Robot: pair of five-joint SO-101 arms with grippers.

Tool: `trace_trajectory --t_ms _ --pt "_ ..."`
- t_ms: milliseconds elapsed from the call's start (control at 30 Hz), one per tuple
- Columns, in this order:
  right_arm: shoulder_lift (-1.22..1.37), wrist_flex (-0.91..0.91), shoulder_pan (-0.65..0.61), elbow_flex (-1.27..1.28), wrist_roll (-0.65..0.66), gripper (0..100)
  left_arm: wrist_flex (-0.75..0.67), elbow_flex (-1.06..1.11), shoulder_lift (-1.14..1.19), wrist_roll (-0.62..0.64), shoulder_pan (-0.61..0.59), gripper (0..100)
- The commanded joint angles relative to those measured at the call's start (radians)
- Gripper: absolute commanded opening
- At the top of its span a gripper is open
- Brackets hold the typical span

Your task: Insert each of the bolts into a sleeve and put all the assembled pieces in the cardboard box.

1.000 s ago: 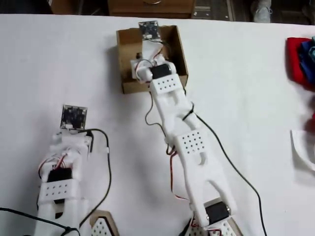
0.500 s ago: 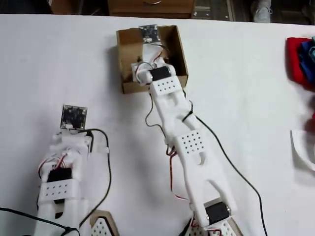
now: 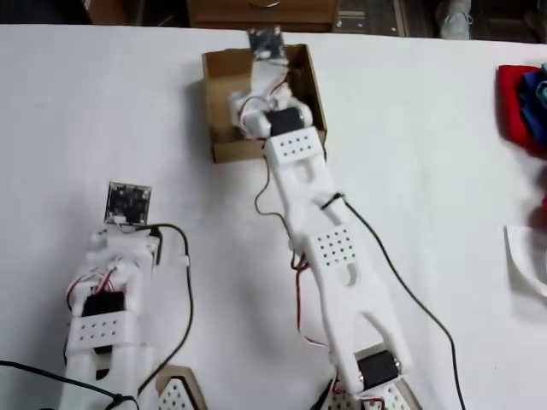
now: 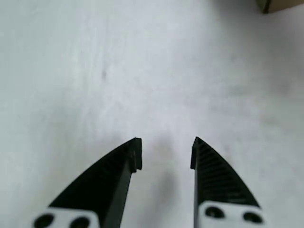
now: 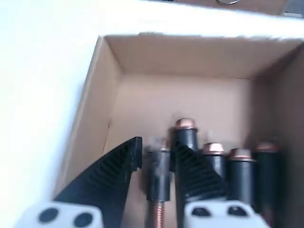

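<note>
While right hand (image 5: 160, 154) hangs inside brown cardboard box (image 5: 95, 109), jaws narrowed onto black sleeve with copper bolt (image 5: 157, 178), several finished pieces (image 5: 213, 159) stand just beside it. Step, as judged: boxing this assembly. Next calls for lowering, then spreading jaws. Left hand (image 4: 165, 154) half open, empty, over white desk (image 4: 95, 71).

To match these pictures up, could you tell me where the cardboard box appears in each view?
High view: cardboard box at the far side of the white table, middle.
Left wrist view: one brown corner, far beyond the open left hand.
Right wrist view: its walls and floor, just beneath the right hand.
Shared landmark: the white table.
</note>
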Motion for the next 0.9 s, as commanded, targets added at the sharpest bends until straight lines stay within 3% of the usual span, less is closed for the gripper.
trace_trajectory --t_ms 0,100,267,467,567,700,867 --pt "-0.202 0.151 0.047 -0.066 -0.002 6.7 -0.011 -0.038 -0.018 -0.008 -0.005 19" --pt "-0.315 0.352 0.068 -0.066 -0.002 6.4 0.089 -0.166 -0.018 -0.008 -0.012 19" --pt "-0.490 0.670 0.064 -0.060 -0.002 6.2 0.531 -0.476 -0.069 -0.006 -0.003 19" --pt "-0.745 0.662 0.067 0.097 -0.008 3.8 0.895 -0.656 -0.324 -0.008 -0.006 19" --pt "-0.995 0.664 -0.002 0.381 -0.008 2.6 1.031 -0.651 -0.520 -0.008 -0.006 19" --pt "-1.408 0.659 -0.107 0.993 -0.005 2.1 1.092 -0.529 -0.812 -0.012 -0.005 19" --pt "-1.791 0.562 -0.108 1.634 -0.003 2.1 1.080 -0.286 -0.798 -0.011 -0.005 19"
